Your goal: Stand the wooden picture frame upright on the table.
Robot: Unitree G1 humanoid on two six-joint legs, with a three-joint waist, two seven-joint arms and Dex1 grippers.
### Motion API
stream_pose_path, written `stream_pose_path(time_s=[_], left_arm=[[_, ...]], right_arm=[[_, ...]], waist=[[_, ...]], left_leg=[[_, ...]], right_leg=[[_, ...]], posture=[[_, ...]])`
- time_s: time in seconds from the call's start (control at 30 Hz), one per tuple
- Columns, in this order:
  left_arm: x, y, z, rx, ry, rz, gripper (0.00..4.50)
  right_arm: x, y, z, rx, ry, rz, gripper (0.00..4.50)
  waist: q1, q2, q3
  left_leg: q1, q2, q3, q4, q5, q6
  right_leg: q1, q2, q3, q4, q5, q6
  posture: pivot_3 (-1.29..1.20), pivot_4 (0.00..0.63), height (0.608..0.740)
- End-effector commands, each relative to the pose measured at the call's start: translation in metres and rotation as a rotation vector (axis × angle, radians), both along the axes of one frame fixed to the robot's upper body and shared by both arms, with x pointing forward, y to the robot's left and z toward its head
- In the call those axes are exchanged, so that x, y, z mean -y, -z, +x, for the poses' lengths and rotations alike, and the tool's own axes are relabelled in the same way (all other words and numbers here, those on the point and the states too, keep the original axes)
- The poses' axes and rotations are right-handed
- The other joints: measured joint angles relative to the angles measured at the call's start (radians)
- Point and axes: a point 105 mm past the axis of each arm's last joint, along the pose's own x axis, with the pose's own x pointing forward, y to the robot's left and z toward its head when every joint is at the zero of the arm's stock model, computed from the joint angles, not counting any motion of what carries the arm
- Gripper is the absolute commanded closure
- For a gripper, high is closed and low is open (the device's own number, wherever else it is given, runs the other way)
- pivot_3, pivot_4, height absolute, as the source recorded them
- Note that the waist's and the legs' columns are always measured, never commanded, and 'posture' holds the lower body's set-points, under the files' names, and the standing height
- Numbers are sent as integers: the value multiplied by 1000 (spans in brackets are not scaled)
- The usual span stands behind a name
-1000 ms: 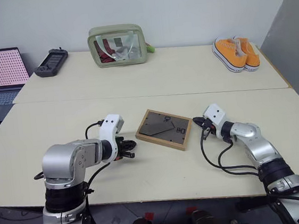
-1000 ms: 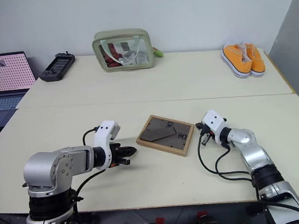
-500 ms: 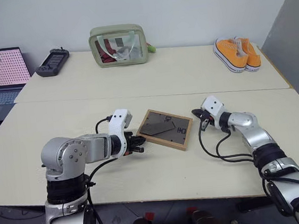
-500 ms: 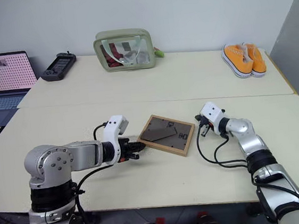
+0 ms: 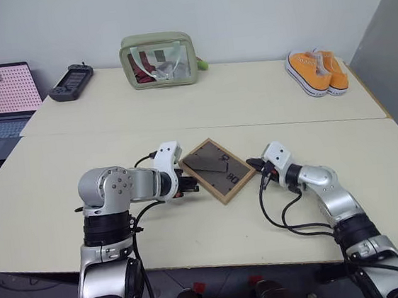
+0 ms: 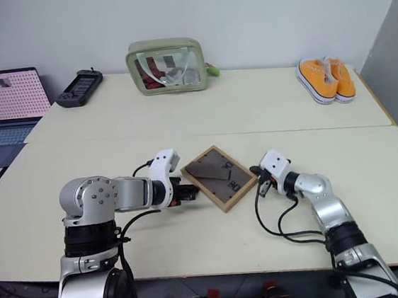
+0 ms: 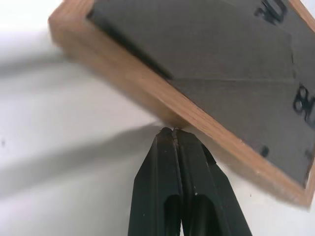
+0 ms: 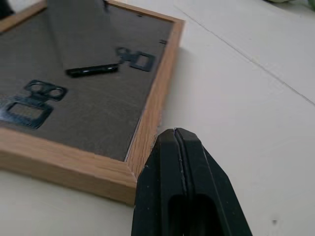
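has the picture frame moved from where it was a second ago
Yes. The wooden picture frame has turned on the table: its long edges, which ran roughly along the table seam, now lie diagonal to it, back panel still up.

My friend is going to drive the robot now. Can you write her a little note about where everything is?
Left hand: shut, tips pressed against the left edge of the wooden picture frame.
Right hand: shut, at the frame's right corner, holding nothing.
The frame lies face down on the table, dark back up, between both hands.
Done: both hands are at the frame.
Left: lift it and stand it upright.
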Motion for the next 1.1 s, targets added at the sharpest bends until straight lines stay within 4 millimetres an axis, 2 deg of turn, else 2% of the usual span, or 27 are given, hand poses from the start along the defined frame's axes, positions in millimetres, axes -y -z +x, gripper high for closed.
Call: stream_pose_path(time_s=[0.03, 0.17, 0.43, 0.53, 0.67, 0.77, 0.83, 0.93, 1.1], left_arm=[[10, -17, 12, 71, 53, -16, 4481], [17, -21, 22, 104, 117, 6, 4481], [13, -12, 38, 121, 161, 29, 4481], [10, -11, 37, 126, 196, 27, 4481], [-3, -13, 33, 108, 209, -29, 4481], [-8, -16, 29, 97, 219, -54, 4481], [-4, -23, 24, 103, 256, -118, 4481], [3, -39, 14, 36, 259, -369, 4481], [-9, -36, 1, -60, 200, -533, 4481]], right_arm=[[-4, -22, -16, 38, 0, 53, 4500], [2, -23, -30, 23, 48, 73, 4500], [8, -25, -38, 10, 125, 102, 4500], [16, -25, -36, 17, 146, 79, 4500], [32, -31, -26, 38, 177, 48, 4500], [36, -30, -21, 41, 177, 33, 4500], [38, -27, -18, 32, 179, 29, 4500], [40, -23, -12, 28, 171, 7, 4500], [45, -33, -5, 54, 158, -12, 4500]], waist=[[0, 0, 0], [3, 0, 0], [3, 0, 0], [3, 0, 0], [1, 0, 0], [0, 0, 0], [-1, 0, 0], [-1, 0, 0], [-4, 0, 0]], left_leg=[[0, 0, 0, 0, 0, 0], [0, 0, 0, 0, 0, 0], [0, 0, 0, 0, 0, 1], [-1, 0, 0, 0, 0, 1], [-1, 0, 0, -1, 0, 1], [-1, 0, 0, -1, 0, 1], [-1, 0, 0, -1, 0, 1], [-1, 0, 0, -1, 0, 1], [-1, 0, 0, -1, 0, 1]], right_leg=[[0, 0, 0, 0, 0, 0], [0, 0, 0, 0, 0, 0], [0, 0, 0, -2, 0, 0], [0, 0, 0, -2, 0, 0], [-1, 0, 0, -2, -1, 0], [-1, 0, 0, -2, -1, 0], [-1, 1, 0, -2, -1, 0], [-1, 1, 0, -2, -1, 0], [-1, 1, 0, -2, -1, 0]], posture=[[0, 150, 740], [0, 150, 740], [0, 150, 740], [0, 150, 740], [0, 150, 740], [0, 150, 740], [0, 150, 740], [0, 150, 740], [0, 150, 740]])
